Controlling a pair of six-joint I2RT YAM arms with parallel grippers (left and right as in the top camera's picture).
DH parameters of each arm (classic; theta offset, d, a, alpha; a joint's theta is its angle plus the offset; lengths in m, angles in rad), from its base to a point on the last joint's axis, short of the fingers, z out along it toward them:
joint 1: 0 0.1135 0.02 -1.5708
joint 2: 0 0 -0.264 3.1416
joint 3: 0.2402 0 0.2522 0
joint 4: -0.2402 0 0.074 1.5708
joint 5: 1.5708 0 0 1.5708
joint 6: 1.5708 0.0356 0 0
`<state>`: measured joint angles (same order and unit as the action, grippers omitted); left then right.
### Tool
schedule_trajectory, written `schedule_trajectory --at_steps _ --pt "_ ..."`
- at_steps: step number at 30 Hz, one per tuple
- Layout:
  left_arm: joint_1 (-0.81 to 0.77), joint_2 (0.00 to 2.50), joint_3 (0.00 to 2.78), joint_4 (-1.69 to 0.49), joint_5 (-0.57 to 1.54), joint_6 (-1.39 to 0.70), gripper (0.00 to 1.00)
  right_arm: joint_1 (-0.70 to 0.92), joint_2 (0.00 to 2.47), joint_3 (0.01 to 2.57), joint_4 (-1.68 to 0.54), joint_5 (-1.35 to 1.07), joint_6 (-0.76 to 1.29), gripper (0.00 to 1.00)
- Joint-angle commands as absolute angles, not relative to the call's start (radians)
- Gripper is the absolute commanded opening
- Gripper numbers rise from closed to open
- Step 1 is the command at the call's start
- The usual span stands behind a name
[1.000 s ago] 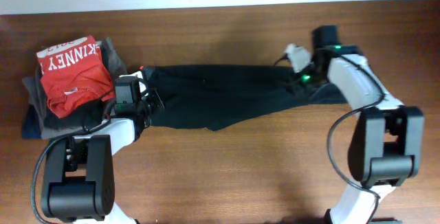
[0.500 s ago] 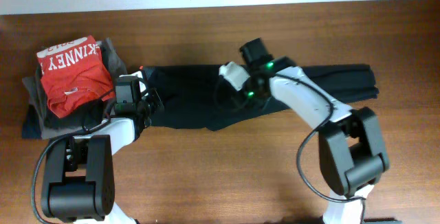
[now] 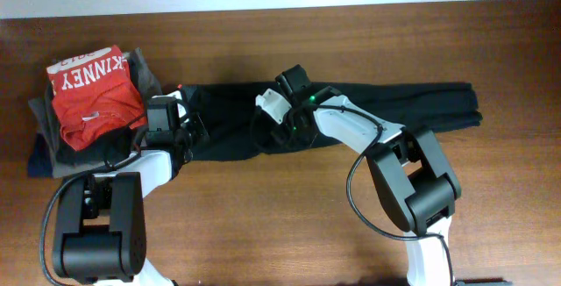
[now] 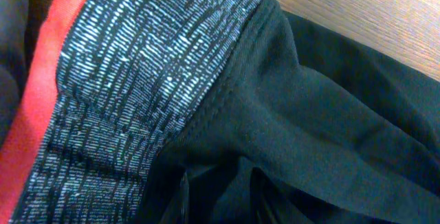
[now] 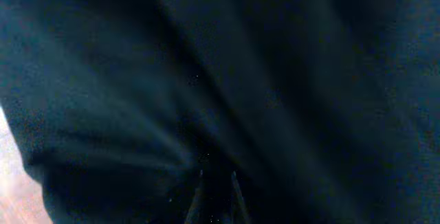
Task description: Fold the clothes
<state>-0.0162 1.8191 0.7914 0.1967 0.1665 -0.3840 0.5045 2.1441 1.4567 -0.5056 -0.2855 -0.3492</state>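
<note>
Pants (image 3: 394,106) lie stretched in a long strip across the upper middle of the overhead view. The waistband (image 4: 137,80) is at the left end, touching the stack of folded garments (image 3: 44,150) w/ the red T-shirt (image 3: 92,93) on top, and the leg ends are at upper right. In the left wrist view the left gripper (image 4: 220,200) is part open over black cloth just below the grey band, w/ a ridge of fabric between the parted tips, not yet pinched. The right gripper (image 5: 216,200) sits at ctr-left of the strip, near the lower edge where the cloth bulges down. Its tips look close together and buried in black fabric, but the view is too dark, so can't tell if it's gripping or only pressing. Prob. step: get a hold mid-length for the next fold, left side acting as anchor. To do it well, confirm a pinch through both layers, not only the top one. Lift low and carry the cloth in a flat arc so the legs don't drag or twist. Line the fold up w/ the long upper edge. Left gripper should still close for a firm hold, esp. b/c the waistband is so near the stack and a tug could pull the T-shirt off. Set down on bare table (image 3: 307,225), then let go.
</note>
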Motion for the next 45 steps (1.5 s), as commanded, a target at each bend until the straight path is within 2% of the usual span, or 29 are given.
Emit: schedule_trajectory --at_steps 1,6,8,12,18,32,36,39,45 --pt "-0.013 1.837 0.789 0.178 0.134 -0.365 0.30 0.453 2.185 1.465 -0.496 -0.187 -0.297 0.18" --pt "-0.013 1.837 0.789 0.210 0.133 -0.365 0.30 0.431 2.183 1.465 -0.585 -0.198 -0.298 0.18" --pt "-0.013 1.837 0.789 0.247 0.133 -0.365 0.35 0.431 2.183 1.465 -0.648 -0.198 -0.298 0.18" --pt "-0.013 1.837 0.789 0.280 0.133 -0.366 0.36 0.431 2.183 1.465 -0.789 -0.239 -0.298 0.18" --pt "-0.013 1.837 0.789 0.272 0.134 -0.365 0.35 0.432 2.183 1.465 -0.896 -0.406 -0.298 0.32" --pt "-0.013 1.837 0.789 0.270 0.134 -0.365 0.35 0.430 2.094 1.586 -0.935 -0.342 -0.298 0.50" --pt "-0.010 1.836 0.789 0.225 0.133 -0.365 0.35 0.430 2.097 1.591 -0.902 -0.311 -0.297 0.51" --pt "-0.001 1.836 0.789 0.171 0.101 -0.366 0.27 0.430 2.100 1.591 -0.875 -0.297 -0.298 0.51" --pt "0.028 1.836 0.789 0.130 0.081 -0.419 0.23 0.430 2.101 1.591 -0.820 -0.273 -0.298 0.52"
